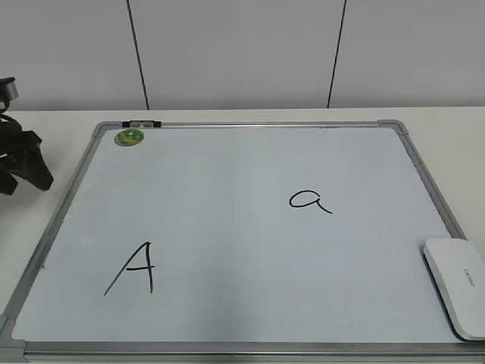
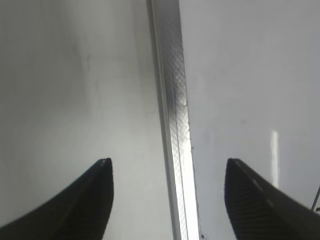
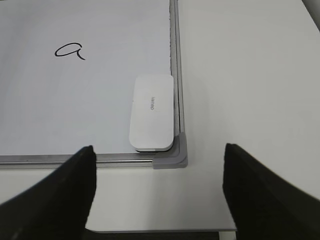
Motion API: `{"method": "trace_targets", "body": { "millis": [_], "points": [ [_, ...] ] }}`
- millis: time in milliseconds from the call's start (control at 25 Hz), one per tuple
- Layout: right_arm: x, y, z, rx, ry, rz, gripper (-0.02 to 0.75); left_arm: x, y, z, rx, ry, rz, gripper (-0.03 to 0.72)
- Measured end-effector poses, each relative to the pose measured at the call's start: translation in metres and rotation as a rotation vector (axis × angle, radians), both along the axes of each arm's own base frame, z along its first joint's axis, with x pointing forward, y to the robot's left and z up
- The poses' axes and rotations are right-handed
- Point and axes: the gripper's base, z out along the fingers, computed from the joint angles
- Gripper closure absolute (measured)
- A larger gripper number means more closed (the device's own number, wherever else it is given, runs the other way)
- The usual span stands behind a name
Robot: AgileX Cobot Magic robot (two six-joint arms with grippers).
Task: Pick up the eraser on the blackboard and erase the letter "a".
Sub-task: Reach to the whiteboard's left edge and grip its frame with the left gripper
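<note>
The blackboard [image 1: 227, 235] is a white board with a silver frame, lying flat on the table. The small letter "a" [image 1: 310, 200] is written right of its middle. The white eraser [image 1: 457, 286] lies in the board's near right corner. In the right wrist view the eraser [image 3: 151, 112] lies against the grey corner piece [image 3: 175, 159], with the "a" [image 3: 70, 50] beyond it to the left. My right gripper [image 3: 158, 147] is open and empty, short of the eraser over the bare table. My left gripper [image 2: 169, 167] is open and empty above the board's frame [image 2: 175, 125].
A larger capital "A" [image 1: 134, 270] is written at the board's near left. A round green sticker [image 1: 129, 137] sits at the far left corner. The left arm [image 1: 19, 159] shows at the left edge. The table's front edge [image 3: 160, 231] lies just under my right gripper.
</note>
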Motion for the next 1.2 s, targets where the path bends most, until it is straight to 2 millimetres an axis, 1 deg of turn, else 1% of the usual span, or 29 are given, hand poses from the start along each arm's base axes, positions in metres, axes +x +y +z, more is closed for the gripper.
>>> {"method": "trace_targets", "body": {
  "millis": [240,320,360,480,520,720,1080,1200],
  "points": [
    [0.000,0.000,0.000,0.000,0.000,0.000,0.152,0.023,0.000,-0.015,-0.033,0.035,-0.013,0.239],
    [0.000,0.000,0.000,0.001,0.000,0.001,0.151,0.026,0.000,-0.022,-0.037,0.049,-0.012,0.252],
    [0.000,0.000,0.000,0.001,0.000,0.001,0.152,0.027,0.000,-0.023,-0.041,0.049,-0.010,0.272],
    [0.000,0.000,0.000,0.003,0.000,0.002,0.152,0.028,0.001,-0.030,-0.049,0.067,-0.002,0.344],
    [0.000,0.000,0.000,0.003,0.000,0.002,0.151,0.028,0.002,-0.033,-0.054,0.075,0.002,0.356],
    [0.000,0.000,0.000,0.003,0.000,0.002,0.151,0.029,0.003,-0.049,-0.090,0.114,0.025,0.374],
    [0.000,0.000,0.000,0.003,0.000,0.002,0.152,0.030,0.001,-0.059,-0.113,0.139,0.037,0.411],
    [0.000,0.000,0.000,0.003,0.000,0.002,0.152,0.030,0.001,-0.061,-0.117,0.143,0.040,0.437]
  ]
}}
